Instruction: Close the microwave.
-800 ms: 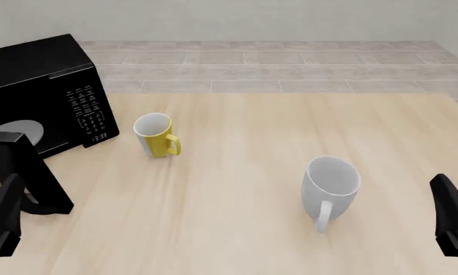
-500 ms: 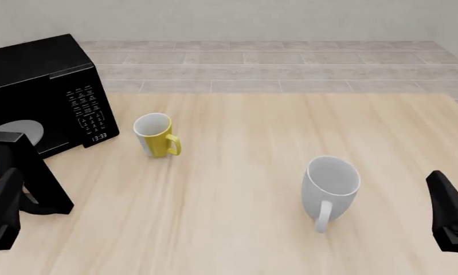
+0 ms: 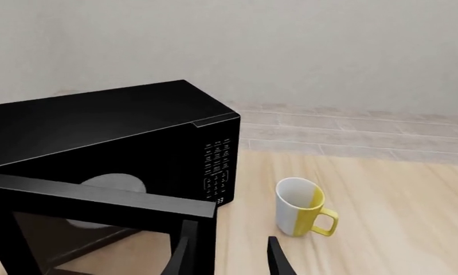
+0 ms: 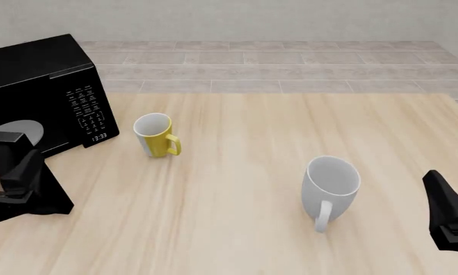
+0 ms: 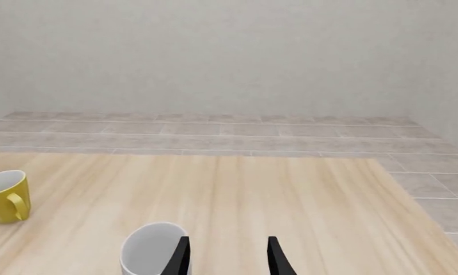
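The microwave [image 4: 38, 74] is a big glossy black box at the table's far left, its white-printed keypad [image 4: 87, 112] facing the mugs. Its hinged door [image 4: 53, 197] stands swung open toward me, showing a pale turntable [image 4: 24, 130] inside. My left gripper [image 4: 26, 163] is open and empty, right at the door's outer face. In the left wrist view the door's top edge [image 3: 98, 197] crosses in front, and the left gripper [image 3: 229, 260] has one finger [image 3: 184, 252] beside the door's free corner. Low at the right edge my right gripper [image 4: 446, 220] hangs open and empty.
A yellow and white mug [image 4: 156, 134] stands just right of the keypad. A larger white mug [image 4: 331, 183] stands at mid right, close to the right gripper [image 5: 227, 258]; the same white mug [image 5: 152, 249] shows in that wrist view. A tiled floor lies beyond the table's far edge.
My left gripper has moved up and forward from the near-left corner to the open door. The right gripper has shifted only slightly. The door and mugs have not moved.
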{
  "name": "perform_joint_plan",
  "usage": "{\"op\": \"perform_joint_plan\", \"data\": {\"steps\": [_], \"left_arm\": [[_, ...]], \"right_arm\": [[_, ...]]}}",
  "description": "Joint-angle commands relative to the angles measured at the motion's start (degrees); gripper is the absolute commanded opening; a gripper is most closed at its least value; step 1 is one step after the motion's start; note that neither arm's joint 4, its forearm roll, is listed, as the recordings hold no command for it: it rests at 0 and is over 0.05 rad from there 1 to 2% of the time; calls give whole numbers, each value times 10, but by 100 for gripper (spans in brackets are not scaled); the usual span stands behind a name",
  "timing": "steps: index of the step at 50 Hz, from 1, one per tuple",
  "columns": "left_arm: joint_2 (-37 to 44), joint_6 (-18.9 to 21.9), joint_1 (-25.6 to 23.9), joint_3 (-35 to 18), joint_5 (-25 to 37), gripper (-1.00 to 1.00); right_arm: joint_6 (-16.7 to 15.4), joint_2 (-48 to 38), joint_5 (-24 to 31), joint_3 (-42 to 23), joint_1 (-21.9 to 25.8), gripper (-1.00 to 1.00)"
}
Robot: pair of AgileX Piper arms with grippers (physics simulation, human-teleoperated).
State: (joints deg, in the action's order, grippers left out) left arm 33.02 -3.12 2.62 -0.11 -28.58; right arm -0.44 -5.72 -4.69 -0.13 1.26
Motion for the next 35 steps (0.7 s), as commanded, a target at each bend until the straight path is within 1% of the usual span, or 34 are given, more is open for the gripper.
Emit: {"op": "perform_joint_plan", "data": {"steps": [1,3,5,7,11,12,15,16,19,23,26,27,29,31,35], "left_arm": [[151,-10,15,0,-126,100],[154,-11,18,-1,-129,100],[216,-17,34,-2,-174,100],[213,-14,25,-2,-175,100],[234,-13,25,-7,-184,100],[248,-17,26,-7,-193,100],[310,-47,28,-22,-212,100],[308,-35,25,-24,-209,100],[299,-31,34,-33,-190,100],[304,-30,30,-40,-185,100],[323,-32,29,-44,-193,100],[335,-22,36,-52,-191,100],[365,-16,45,-64,-194,100],[372,-18,45,-68,-197,100],[357,-19,47,-76,-177,100]], "right_arm": [[5,4,4,0,4,100],[6,5,5,0,6,100],[7,8,7,0,5,100],[9,6,6,-1,5,100],[10,1,2,-1,4,100],[10,6,6,-1,5,100],[10,18,18,-3,4,100],[10,20,18,-2,5,100],[10,20,19,-3,7,100],[11,26,25,-4,9,100],[11,30,29,-5,11,100],[12,30,30,-6,12,100],[11,29,27,-4,13,100],[11,30,28,-4,14,100],[12,35,32,-6,15,100]]}}
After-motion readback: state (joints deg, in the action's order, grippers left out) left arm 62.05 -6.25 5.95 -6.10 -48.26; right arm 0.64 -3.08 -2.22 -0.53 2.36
